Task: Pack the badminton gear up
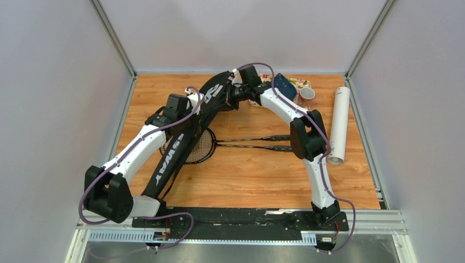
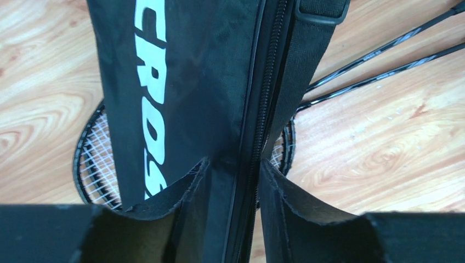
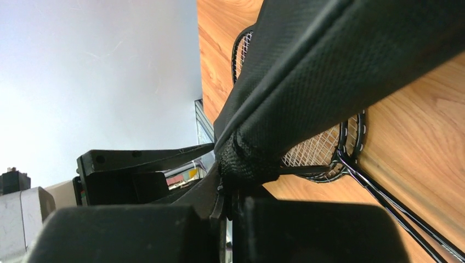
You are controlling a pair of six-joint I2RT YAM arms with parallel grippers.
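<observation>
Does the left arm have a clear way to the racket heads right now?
Probably not: the racket cover is draped over the racket heads, and the left gripper straddles that cover.

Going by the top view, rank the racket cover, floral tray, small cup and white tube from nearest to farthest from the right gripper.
1. racket cover: clamped in the right gripper itself.
2. floral tray: just to its right, at the back.
3. small cup: further right, beside the tray.
4. white tube: along the right edge.

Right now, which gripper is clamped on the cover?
The right gripper: its jaws are shut on an edge of the cover. The left gripper only straddles the zipper, fingers apart.
</observation>
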